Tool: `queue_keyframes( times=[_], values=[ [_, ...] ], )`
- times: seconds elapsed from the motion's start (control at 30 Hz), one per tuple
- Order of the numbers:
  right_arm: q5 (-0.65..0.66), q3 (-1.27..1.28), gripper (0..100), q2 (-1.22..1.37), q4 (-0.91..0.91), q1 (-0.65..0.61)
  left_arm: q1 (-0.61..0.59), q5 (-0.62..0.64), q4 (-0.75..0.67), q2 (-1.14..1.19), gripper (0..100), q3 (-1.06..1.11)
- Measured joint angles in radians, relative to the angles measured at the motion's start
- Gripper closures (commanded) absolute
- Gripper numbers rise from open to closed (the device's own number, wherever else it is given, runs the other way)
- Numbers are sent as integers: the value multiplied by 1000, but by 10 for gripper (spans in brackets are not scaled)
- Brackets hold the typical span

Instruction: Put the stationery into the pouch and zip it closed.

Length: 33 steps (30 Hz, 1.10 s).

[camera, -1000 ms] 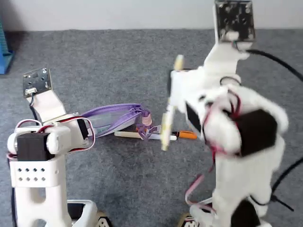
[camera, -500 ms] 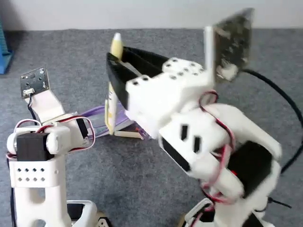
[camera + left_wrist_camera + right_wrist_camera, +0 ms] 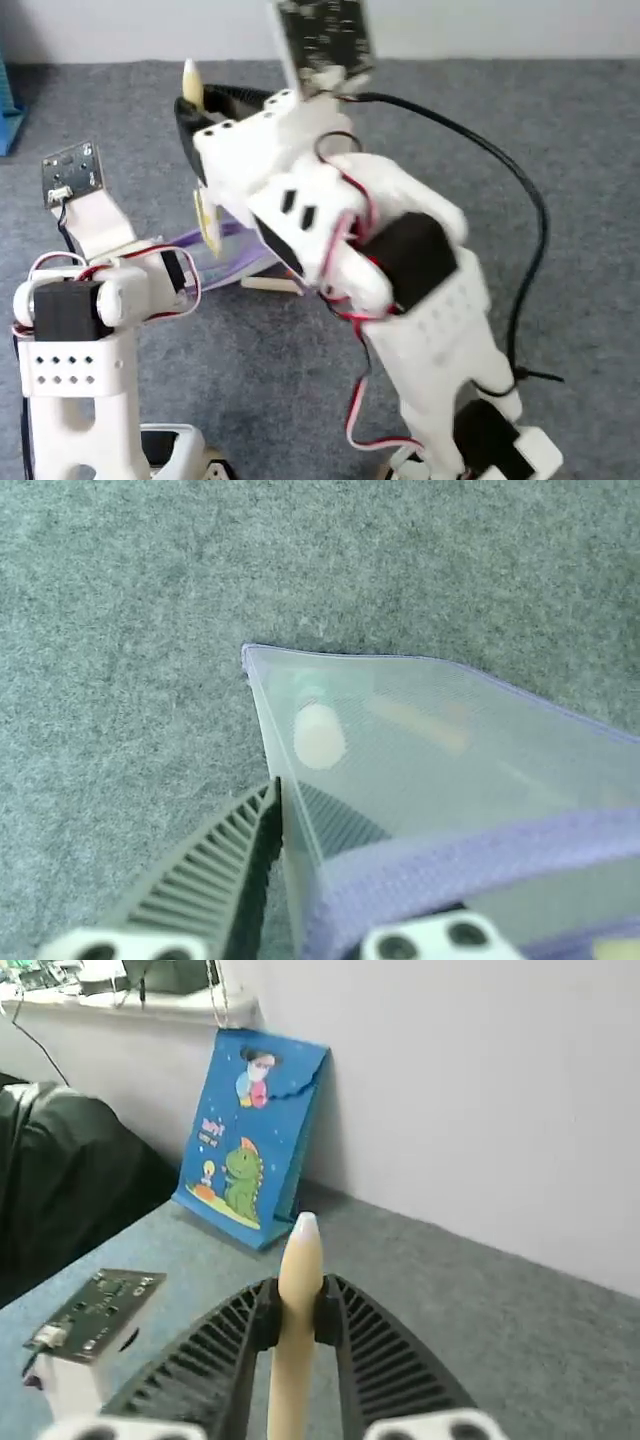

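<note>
The right gripper (image 3: 298, 1306), clamped on a cream pen (image 3: 299, 1255), has swung from beside the pouch (image 3: 440, 760) to above it, where the left gripper (image 3: 292, 872) pinches the rim; insertion seems next.

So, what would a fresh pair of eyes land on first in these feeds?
The right gripper, high above the grey carpet, clamps a cream pen upright. Lower down, the left gripper pinches the edge of the purple pouch, with a white-capped item showing through its see-through side. A bright blue gift bag leans against the wall.
</note>
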Motion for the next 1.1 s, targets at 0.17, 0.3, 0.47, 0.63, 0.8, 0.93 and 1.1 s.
queue_keyframes(
  times=[0.17, 0.3, 0.47, 0.63, 0.8, 0.93, 1.1],
  values=[
    [77, 106, 991, 26, -2, 5, 2, 0, 0, 0, 988, 0],
    [112, 129, 991, 15, -2, 15, 2, 0, 0, 0, 988, 2],
    [123, 129, 991, -51, 77, 21, 2, 0, 0, 0, 988, 2],
    [175, 129, 991, -112, 180, 21, 2, 0, 0, 0, 988, 2],
    [249, 129, 991, -167, 281, 21, 2, 0, 0, 0, 988, 2],
    [328, 133, 986, -189, 385, 21, 2, 0, 0, 0, 988, 2],
    [356, 163, 875, -189, 404, 21, 2, 0, 0, 0, 988, 2]
  ],
)
